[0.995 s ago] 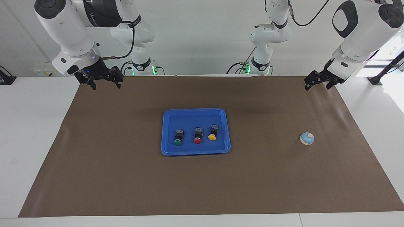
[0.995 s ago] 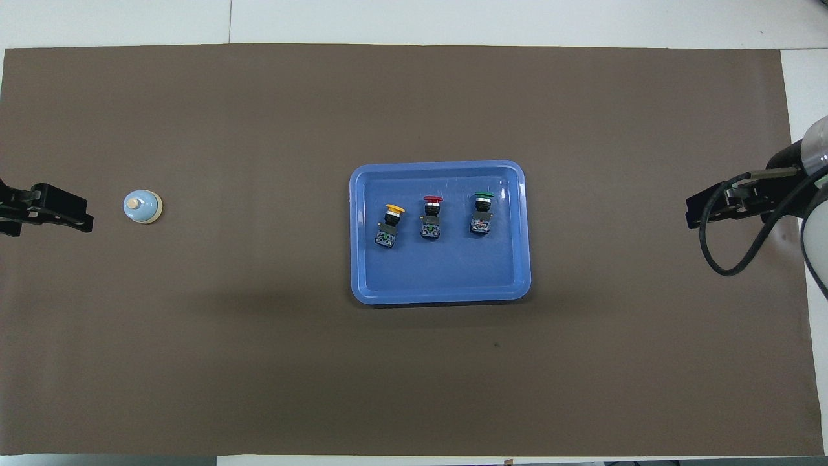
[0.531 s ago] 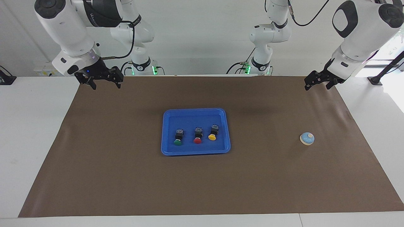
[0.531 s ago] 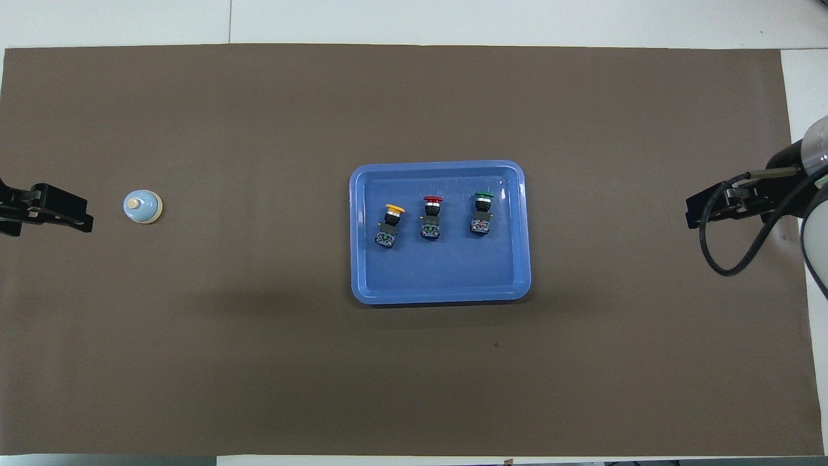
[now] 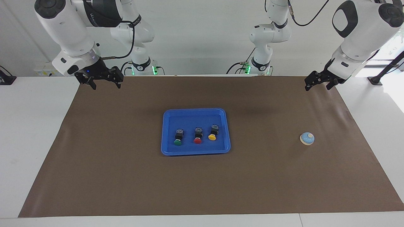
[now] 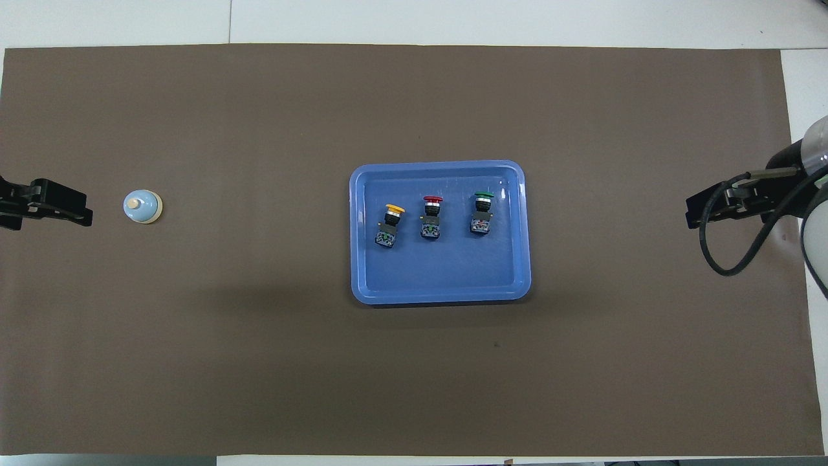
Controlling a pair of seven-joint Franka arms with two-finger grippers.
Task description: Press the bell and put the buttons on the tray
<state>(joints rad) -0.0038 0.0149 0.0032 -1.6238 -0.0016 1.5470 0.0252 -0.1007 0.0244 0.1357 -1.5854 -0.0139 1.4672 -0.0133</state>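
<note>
I have my empty, open left gripper high up and off to the side of the small light-blue dome bell.

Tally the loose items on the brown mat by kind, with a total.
Buttons: 3, namely yellow button, red button, green button, all lying in the tray
Tray: 1
Bell: 1, toward the left arm's end of the mat
Total: 5

Three buttons lie in the blue tray; bell stands apart.
</note>
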